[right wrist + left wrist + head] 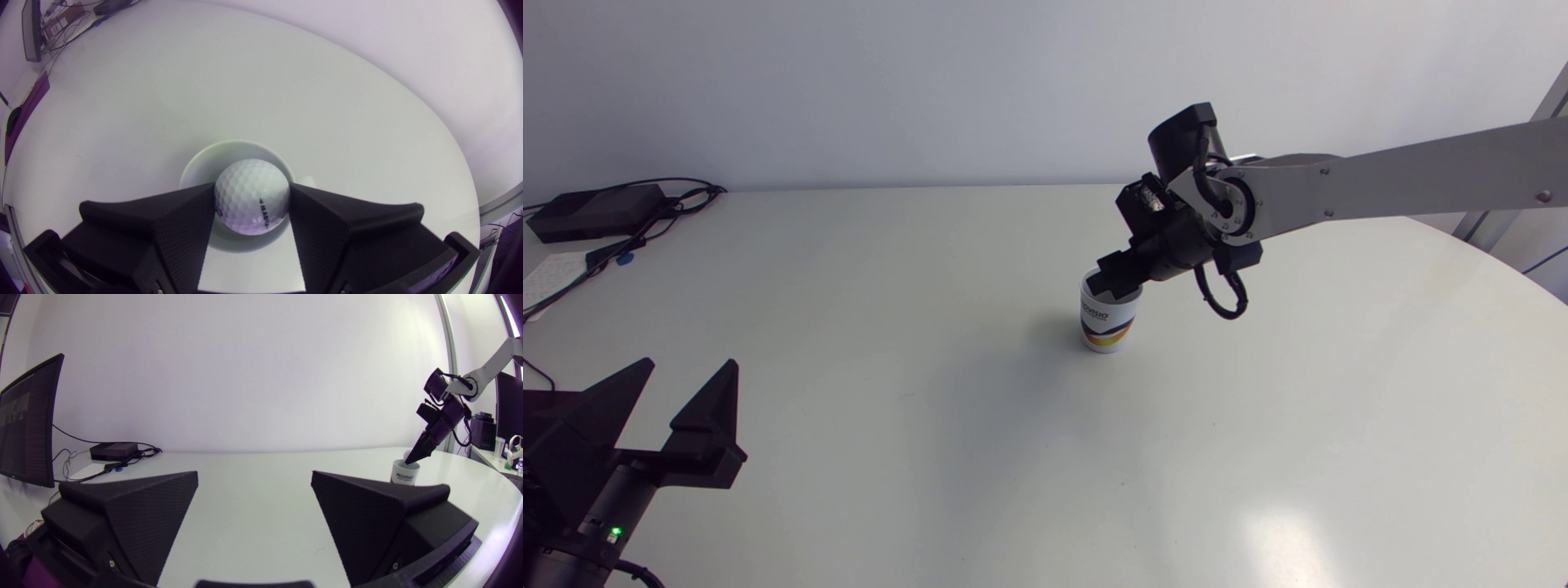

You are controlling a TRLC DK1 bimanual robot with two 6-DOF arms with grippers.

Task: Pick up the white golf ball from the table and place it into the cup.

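Over the cup (pixel 1107 325) on the pale table (pixel 890 327), right gripper (pixel 252 188) pinches the golf ball (pixel 250 198), left gripper (pixel 254 477) spread.

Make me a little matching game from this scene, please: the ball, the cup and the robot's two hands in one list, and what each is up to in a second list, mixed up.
Things:
1. golf ball
2. cup
3. left hand
4. right hand

States:
A. open, holding nothing
B. standing upright on the table
C. gripped from two sides, over the cup's mouth
D. shut, just above the cup

Pairs: 1-C, 2-B, 3-A, 4-D
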